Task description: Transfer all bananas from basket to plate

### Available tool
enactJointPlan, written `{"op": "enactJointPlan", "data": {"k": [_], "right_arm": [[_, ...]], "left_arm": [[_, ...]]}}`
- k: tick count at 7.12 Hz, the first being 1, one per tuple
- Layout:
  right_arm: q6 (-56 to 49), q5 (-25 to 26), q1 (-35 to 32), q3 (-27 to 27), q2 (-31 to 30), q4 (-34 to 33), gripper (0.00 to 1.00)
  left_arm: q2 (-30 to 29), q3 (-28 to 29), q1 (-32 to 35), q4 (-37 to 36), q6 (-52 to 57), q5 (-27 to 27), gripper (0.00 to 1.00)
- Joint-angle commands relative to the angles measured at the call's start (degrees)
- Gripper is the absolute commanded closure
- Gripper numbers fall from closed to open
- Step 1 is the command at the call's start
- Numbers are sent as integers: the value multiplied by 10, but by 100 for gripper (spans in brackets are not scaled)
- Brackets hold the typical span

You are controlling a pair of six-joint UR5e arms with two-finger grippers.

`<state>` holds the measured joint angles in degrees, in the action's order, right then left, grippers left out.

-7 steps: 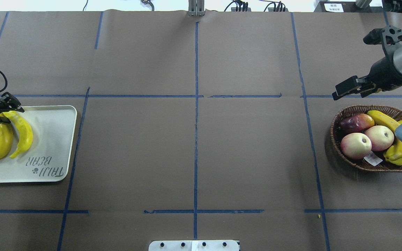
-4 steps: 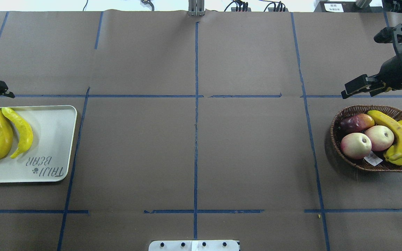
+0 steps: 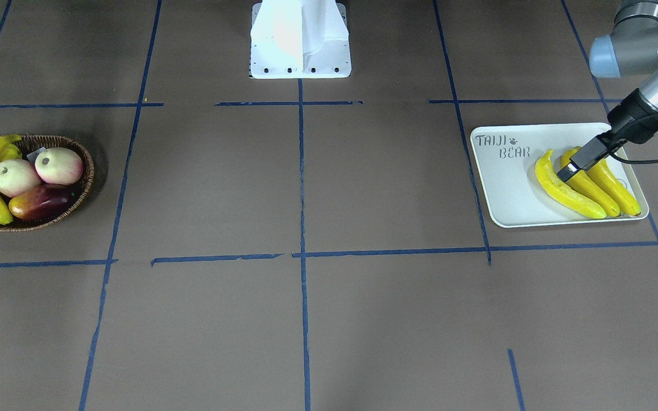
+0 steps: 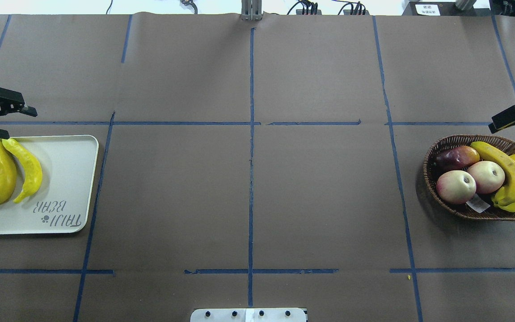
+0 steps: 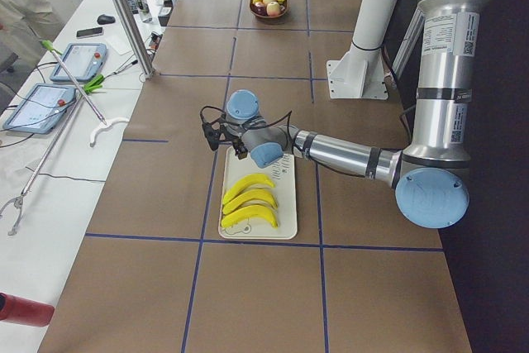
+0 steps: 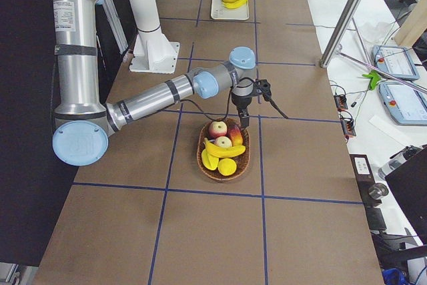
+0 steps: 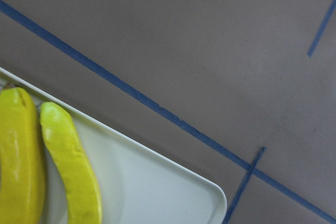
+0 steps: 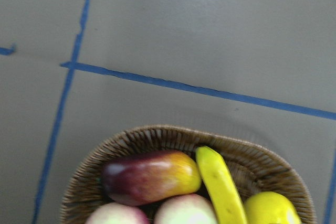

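At the desk's left end I log three bananas side by side on the plate. The left gripper hangs spread and empty over the plate's far rim. At the right end, the basket holds further bananas, two peaches and a dark red fruit; the right gripper hovers just beyond it, and I cannot tell its jaw state.
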<state>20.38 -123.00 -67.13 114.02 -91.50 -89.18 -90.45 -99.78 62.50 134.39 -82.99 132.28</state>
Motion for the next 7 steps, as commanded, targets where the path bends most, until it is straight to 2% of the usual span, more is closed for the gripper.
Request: {"op": "enactJointPlan", "data": {"k": [1,4,5,7], "right_arm": [[-28,77,6,16,-44,-13,1],[4,95,65,10,-52,-14,3],[17,126,82,3,-62,-16,5],[59,142,119,-11,-63,-14,10]], "left_arm": [[0,-13,-19,0,0,-13,0],[3,-16,-19,0,0,-13,0],[4,-17,-19,1,0,-13,0],[5,-17,-19,2,0,-13,0]]}}
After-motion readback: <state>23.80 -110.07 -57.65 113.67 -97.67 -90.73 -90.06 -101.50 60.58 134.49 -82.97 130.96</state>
